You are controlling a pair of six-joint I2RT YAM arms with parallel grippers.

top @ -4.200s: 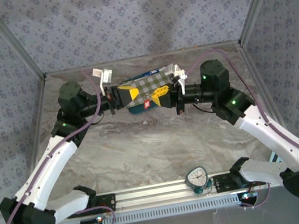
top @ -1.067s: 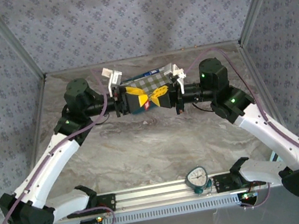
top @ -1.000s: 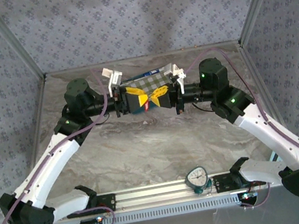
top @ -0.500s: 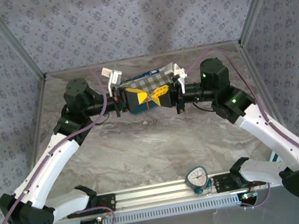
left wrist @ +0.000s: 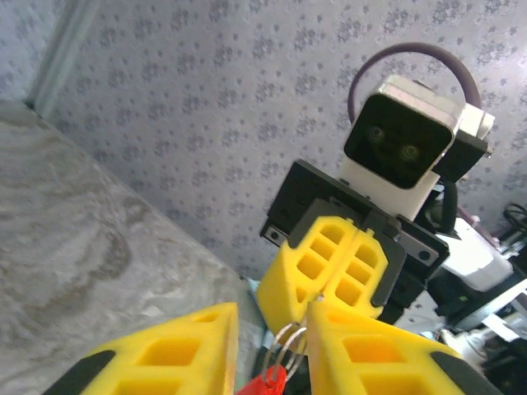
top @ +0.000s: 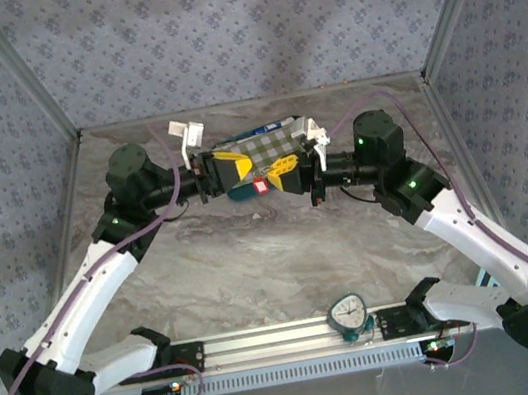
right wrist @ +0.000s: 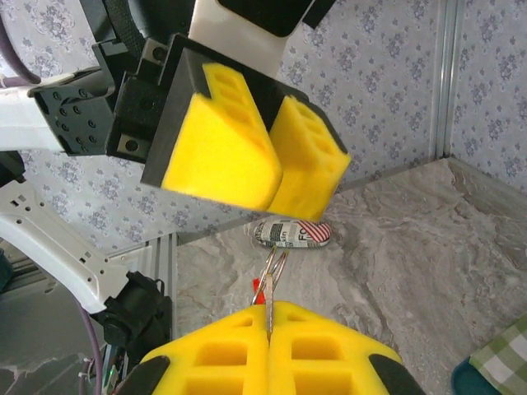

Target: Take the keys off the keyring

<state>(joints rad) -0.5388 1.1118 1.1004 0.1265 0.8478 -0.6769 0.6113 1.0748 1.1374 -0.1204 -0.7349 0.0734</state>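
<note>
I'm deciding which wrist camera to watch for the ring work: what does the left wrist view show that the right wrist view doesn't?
Left wrist view: the left gripper with its jaws apart, the key ring standing in the gap, and the camera on the other wrist. Right wrist view: the right gripper with its jaws shut on the ring, and a corner of checked cloth. Both: the ring, both pairs of yellow jaws, the marble table and the patterned wall.
</note>
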